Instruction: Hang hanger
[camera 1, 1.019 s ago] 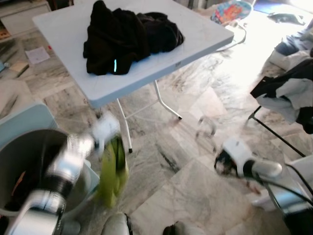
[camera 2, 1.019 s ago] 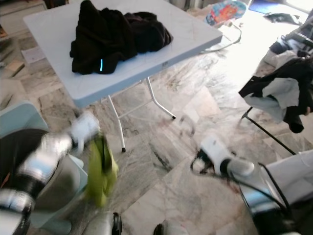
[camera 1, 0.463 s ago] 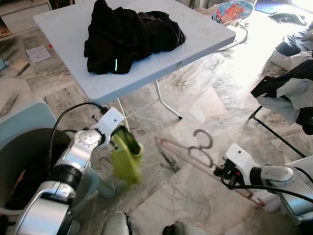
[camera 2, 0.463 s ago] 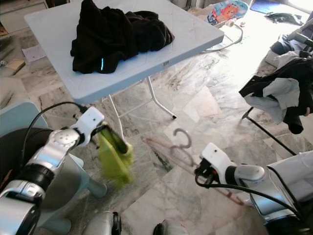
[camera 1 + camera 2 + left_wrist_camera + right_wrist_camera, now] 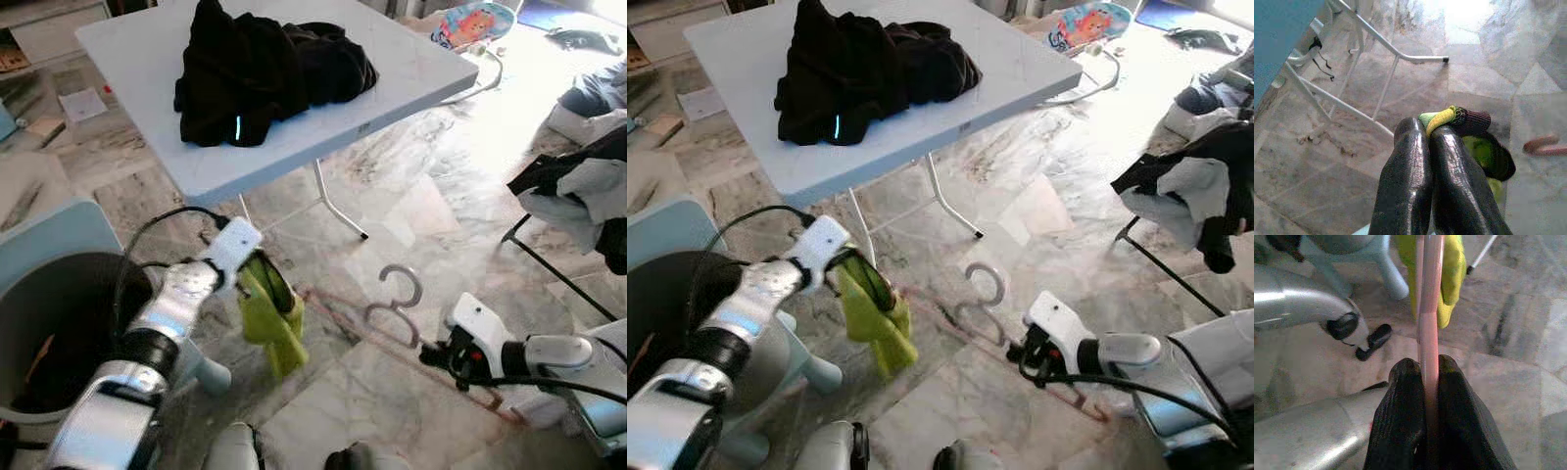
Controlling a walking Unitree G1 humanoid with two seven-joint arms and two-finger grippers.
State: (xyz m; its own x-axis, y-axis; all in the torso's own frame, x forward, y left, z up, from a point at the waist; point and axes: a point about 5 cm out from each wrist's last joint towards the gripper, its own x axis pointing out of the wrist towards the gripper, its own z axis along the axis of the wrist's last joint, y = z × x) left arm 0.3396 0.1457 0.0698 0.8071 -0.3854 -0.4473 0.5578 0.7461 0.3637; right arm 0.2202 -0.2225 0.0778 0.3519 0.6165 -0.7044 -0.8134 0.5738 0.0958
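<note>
My left gripper [image 5: 257, 276] is shut on a yellow-green garment [image 5: 276, 321] with dark trim, which hangs limp from its fingers [image 5: 1415, 147] just in front of the table's legs. My right gripper [image 5: 439, 354] is shut on the bar of a pink hanger [image 5: 1429, 293]. The hanger runs low over the floor toward the garment, with its grey hook [image 5: 999, 280] sticking up between the two grippers. In the right wrist view the bar's far end overlaps the garment [image 5: 1452, 269]; I cannot tell whether they touch.
A white folding table [image 5: 411, 69] carries a pile of black clothes [image 5: 265, 64]. At my left are a grey bin [image 5: 59, 313] and a light blue stool [image 5: 49, 230]. Dark and white clothes [image 5: 588, 186] hang on a rack at the right. The floor is marble tile.
My left arm has moved slightly to the right, bringing the garment closer to the hanger's end. The right gripper and hanger have steadied after blurred motion.
</note>
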